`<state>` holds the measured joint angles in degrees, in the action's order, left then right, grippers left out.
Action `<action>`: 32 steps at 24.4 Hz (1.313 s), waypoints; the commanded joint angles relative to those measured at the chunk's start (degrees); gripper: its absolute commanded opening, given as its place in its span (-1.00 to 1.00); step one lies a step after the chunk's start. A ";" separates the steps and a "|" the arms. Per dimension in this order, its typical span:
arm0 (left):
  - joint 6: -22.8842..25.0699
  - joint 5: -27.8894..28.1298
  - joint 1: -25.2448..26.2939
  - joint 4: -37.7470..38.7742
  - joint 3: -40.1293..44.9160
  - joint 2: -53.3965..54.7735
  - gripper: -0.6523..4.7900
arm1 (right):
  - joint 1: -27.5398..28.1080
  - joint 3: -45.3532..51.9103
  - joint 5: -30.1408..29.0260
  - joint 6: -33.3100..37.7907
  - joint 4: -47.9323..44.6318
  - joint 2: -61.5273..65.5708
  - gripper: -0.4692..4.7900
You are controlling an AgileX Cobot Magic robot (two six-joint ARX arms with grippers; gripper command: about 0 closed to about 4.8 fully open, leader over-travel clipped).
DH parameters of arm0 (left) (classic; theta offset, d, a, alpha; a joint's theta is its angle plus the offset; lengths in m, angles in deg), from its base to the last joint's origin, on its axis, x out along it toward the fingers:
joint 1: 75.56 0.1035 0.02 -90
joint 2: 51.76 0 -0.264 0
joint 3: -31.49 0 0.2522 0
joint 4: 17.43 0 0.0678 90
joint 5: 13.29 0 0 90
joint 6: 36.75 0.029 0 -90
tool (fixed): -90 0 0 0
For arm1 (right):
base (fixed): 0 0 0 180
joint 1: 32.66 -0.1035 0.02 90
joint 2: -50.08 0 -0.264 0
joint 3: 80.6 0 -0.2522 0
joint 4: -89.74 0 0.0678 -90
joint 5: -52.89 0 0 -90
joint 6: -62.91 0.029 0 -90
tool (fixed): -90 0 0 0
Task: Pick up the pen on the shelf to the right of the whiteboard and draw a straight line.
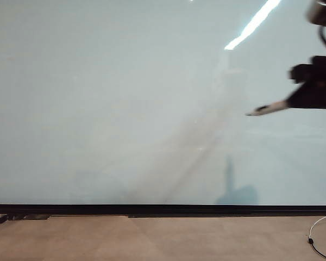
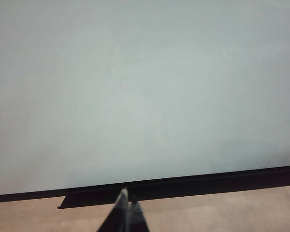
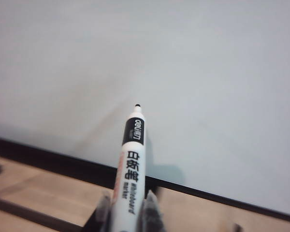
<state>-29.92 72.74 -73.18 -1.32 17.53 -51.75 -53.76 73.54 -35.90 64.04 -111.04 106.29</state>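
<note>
Marker raised before the board

The right gripper (image 1: 287, 104), at three o'clock, clenched the slim white-barrelled pen (image 1: 267, 109), tip aimed toward nine o'clock across the glossy pale whiteboard (image 1: 125, 98); the left gripper (image 2: 124, 212) hung low, fingers pressed together.

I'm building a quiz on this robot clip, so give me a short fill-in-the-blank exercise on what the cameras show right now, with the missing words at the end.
1. The right gripper is shut on the ____.
2. The pen points its dark tip toward the ____.
3. So far the whiteboard shows no drawn ____.
4. The left gripper, seen in the left wrist view with its fingers together, holds ____.

Missing words: pen; whiteboard; line; nothing
</note>
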 commanded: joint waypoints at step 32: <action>0.07 -0.11 -0.02 -0.72 -0.20 0.00 -0.78 | -17.25 -23.28 -8.90 2.03 -28.37 44.33 -0.86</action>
<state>-29.92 72.74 -73.18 -1.30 17.53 -51.75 -71.42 50.61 -47.07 65.87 -138.17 150.55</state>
